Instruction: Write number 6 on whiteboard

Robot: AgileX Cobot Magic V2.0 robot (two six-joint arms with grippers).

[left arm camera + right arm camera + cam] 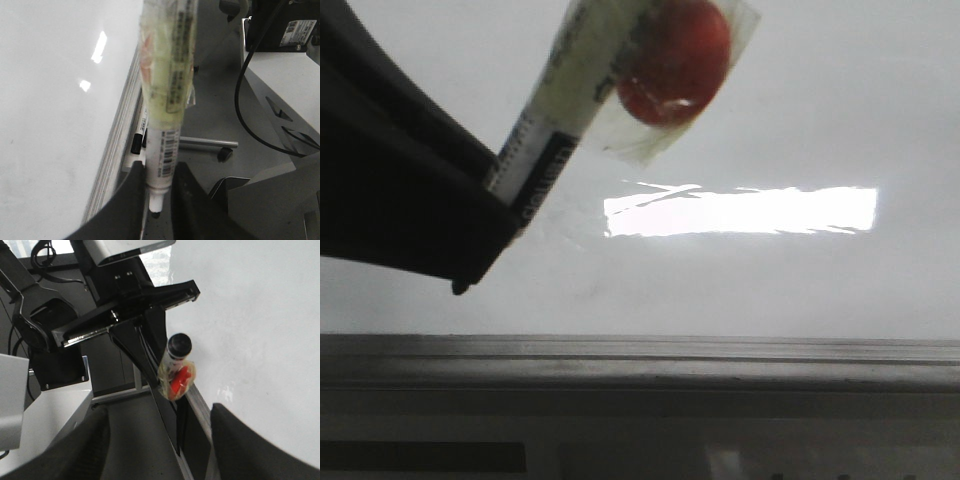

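Observation:
The whiteboard is glossy white with a grey frame strip along its near edge. No black marker line of a number 6 shows on it in any view. My left gripper is shut on a white marker that has clear tape and a red blob at its back end. In the left wrist view the marker sits between the jaws of the left gripper, its black tip beside the frame strip, off the white surface. My right gripper is open and empty near the board.
A bright rectangular glare lies on the board. Spare markers rest on a ledge by the frame. A white equipment box, a black cable and a metal bar lie beyond. The left arm fills the right wrist view's middle.

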